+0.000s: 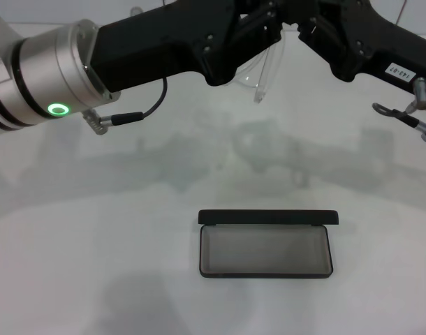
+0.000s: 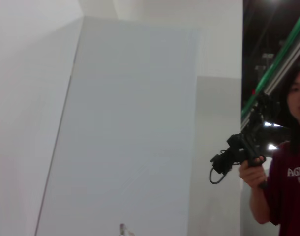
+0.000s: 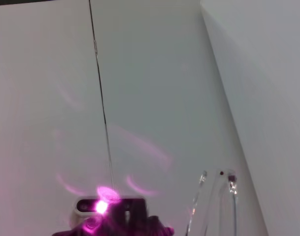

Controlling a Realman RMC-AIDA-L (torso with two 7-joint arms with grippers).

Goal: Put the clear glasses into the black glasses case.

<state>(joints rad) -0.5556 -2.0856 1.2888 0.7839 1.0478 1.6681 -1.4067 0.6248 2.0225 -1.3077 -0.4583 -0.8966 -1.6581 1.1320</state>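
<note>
The clear glasses (image 1: 258, 73) hang in the air at the top centre of the head view, high above the table. My left gripper (image 1: 251, 35) reaches in from the left and is shut on their front. My right gripper (image 1: 302, 29) comes in from the right, its tip close to the upper end of one temple arm. Two thin temple arms of the glasses (image 3: 232, 196) show in the right wrist view. The black glasses case (image 1: 265, 252) lies open on the white table near the front, grey lining up, its lid (image 1: 269, 217) standing at the back edge.
The white table (image 1: 94, 279) spreads around the case. A cable (image 1: 147, 112) dangles under my left arm. In the left wrist view a person (image 2: 287, 177) in a dark red shirt holds a black device beside white wall panels.
</note>
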